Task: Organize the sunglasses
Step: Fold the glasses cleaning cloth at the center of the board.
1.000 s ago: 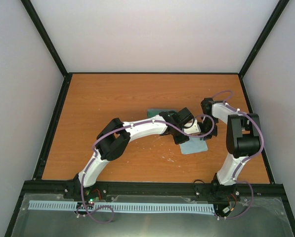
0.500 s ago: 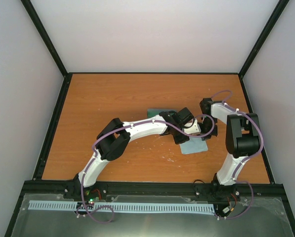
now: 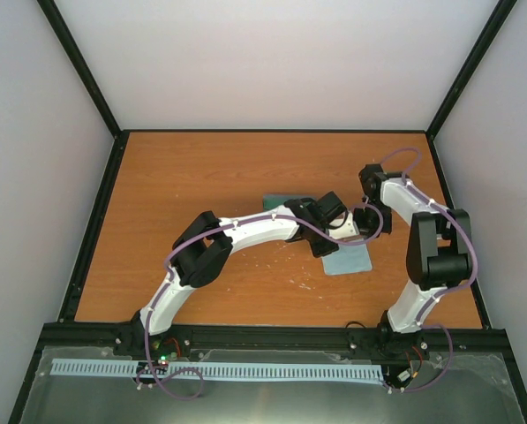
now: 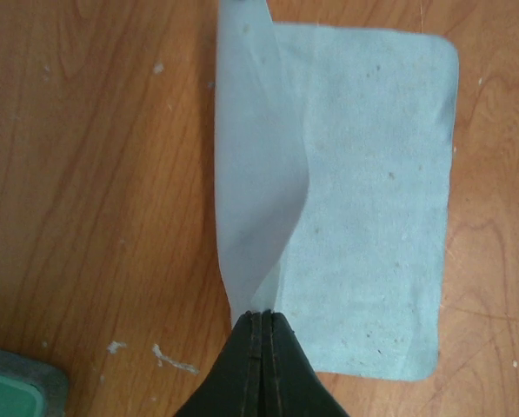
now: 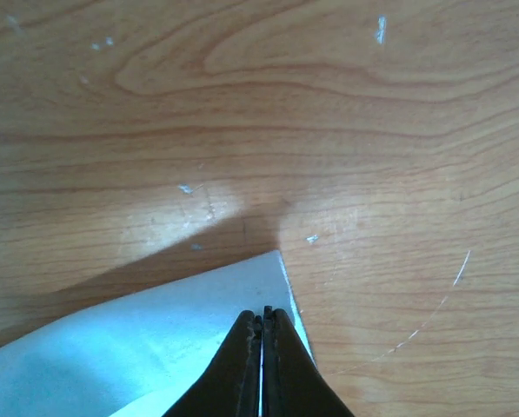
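The left tool (image 4: 261, 316) is closed, its fingers pressed together on the near edge of a pale blue cloth (image 4: 372, 191). From that pinch a strip of the cloth is lifted and folded over along its left side, while the rest lies flat on the wooden surface (image 3: 201, 177).

The right tool (image 5: 261, 314) is also closed, gripping the same cloth just behind one corner. That corner is raised and throws a shadow on the wood.

In the overhead view both tools meet right of centre. A green case (image 3: 279, 201) lies just left of them, partly behind the left arm.

The sunglasses cannot be made out in any view.
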{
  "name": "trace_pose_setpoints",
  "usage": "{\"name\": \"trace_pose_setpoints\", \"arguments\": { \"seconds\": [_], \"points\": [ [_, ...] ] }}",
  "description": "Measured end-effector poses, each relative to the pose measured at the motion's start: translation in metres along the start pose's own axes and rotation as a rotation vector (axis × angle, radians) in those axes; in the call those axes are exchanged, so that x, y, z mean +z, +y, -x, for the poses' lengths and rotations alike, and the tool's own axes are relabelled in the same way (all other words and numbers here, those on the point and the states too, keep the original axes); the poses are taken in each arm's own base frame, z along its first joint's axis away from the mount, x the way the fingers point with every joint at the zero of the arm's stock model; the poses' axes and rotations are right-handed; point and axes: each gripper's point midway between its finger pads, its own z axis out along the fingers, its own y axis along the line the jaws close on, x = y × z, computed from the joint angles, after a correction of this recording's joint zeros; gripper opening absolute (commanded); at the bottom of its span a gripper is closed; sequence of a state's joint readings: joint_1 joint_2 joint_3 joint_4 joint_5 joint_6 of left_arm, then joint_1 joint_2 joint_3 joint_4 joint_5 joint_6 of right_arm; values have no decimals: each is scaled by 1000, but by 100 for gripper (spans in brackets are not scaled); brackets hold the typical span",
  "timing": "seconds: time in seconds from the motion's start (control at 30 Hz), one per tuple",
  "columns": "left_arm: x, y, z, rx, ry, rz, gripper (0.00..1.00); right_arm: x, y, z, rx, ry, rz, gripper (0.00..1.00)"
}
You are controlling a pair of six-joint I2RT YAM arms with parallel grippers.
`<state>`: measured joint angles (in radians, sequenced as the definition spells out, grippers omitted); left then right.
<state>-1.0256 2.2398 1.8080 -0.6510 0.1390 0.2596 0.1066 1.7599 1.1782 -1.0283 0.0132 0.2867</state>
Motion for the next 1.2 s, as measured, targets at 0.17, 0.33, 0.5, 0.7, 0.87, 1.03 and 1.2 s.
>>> {"name": "trace_pose_setpoints", "arguments": {
  "seconds": [0.17,0.33,0.5,0.7,0.87,1.03,1.2],
  "points": [
    [-7,2,6,3,-19,11,1,-8,0,-1,8,-24,6,3],
    [-12,1,9,5,-29,14,1,-4,-3,-13,14,2,2,3],
    [-15,-4,5,7,-25,3,1,-10,-5,-24,25,-4,11,3],
    [-13,-17,-12,14,11,-19,1,-12,-6,-34,33,-8,26,3],
    [-10,-31,-17,33,26,-35,1,-1,-9,-49,36,34,23,3],
    [-9,-42,-12,54,16,-44,1,4,-11,-57,36,48,19,3],
    [-9,-49,-10,65,10,-55,1,6,-10,-54,37,36,23,3]
  ]
}}
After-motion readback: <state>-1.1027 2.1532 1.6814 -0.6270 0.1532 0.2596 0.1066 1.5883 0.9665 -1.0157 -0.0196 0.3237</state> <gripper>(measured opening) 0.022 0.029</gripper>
